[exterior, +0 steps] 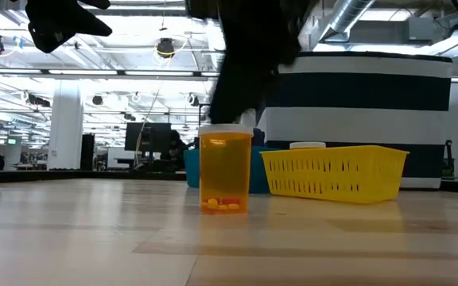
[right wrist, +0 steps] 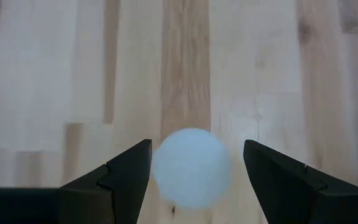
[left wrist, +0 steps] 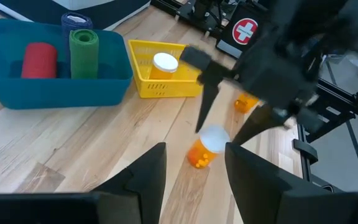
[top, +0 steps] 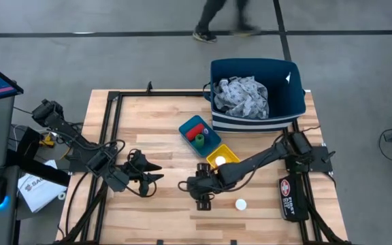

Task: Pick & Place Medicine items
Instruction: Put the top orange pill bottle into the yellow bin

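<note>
Right pincer [right wrist: 191,165] | spread wide | straddling upright pill bottle [right wrist: 191,167]

Grey floor [top: 359,68] with dark lines, exposed ducts [exterior: 372,20] and hanging lamps [exterior: 164,49] overhead.

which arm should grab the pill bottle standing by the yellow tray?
Right. The right gripper is open directly above the bottle's white cap, fingers on either side. The left gripper sits open further off to the side.
</note>
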{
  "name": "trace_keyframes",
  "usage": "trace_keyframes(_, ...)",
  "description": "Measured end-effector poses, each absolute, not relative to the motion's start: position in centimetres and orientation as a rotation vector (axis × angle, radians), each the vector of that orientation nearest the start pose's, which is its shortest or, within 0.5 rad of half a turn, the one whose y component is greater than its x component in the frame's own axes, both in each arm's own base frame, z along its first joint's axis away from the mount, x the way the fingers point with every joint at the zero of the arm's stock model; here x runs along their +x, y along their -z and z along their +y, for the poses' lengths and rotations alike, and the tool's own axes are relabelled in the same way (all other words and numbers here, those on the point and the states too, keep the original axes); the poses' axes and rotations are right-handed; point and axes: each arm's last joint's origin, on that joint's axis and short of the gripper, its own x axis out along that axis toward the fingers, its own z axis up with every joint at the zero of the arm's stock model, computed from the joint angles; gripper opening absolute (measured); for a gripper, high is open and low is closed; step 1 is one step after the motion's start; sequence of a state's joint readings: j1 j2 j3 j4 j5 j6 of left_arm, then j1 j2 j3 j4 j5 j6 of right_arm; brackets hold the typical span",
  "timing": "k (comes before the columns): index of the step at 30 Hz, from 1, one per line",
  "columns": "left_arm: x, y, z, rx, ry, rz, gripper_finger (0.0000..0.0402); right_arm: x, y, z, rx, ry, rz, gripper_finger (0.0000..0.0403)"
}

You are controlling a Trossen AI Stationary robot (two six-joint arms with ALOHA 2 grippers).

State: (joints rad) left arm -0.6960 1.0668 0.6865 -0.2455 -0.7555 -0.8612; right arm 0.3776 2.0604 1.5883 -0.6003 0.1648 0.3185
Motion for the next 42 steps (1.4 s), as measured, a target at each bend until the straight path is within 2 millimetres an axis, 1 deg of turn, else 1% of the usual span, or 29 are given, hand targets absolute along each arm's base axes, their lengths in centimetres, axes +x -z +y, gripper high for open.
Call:
trace_keyframes(2,17.7,-24.7,-12.2,-0.431,-0.248,0.401,0.0157,40.6,-18.7,15.5,-0.009,-0.026,1.082,0.0251)
trace_keyframes(4,17.7,-24.7,-12.2,-0.432,-0.248,0.401,0.0157,40.9,-18.4,15.8,0.000,-0.039,1.061,0.0251)
trace_keyframes(9,17.7,-24.7,-12.2,-0.434,-0.248,0.400,0.0157,40.6,-17.5,15.7,-0.025,-0.024,1.126,0.0251)
trace_keyframes(36,17.7,-24.7,-12.2,-0.434,-0.248,0.401,0.0157,40.8,-17.7,15.7,-0.016,-0.026,1.103,0.0250)
trace_keyframes(39,17.7,-24.7,-12.2,-0.434,-0.248,0.401,0.0157,40.8,-17.7,15.7,-0.016,-0.026,1.104,0.0244)
trace_keyframes(42,17.7,-24.7,-12.2,-0.434,-0.248,0.402,0.0157,40.8,-17.7,15.7,-0.016,-0.026,1.104,0.0228)
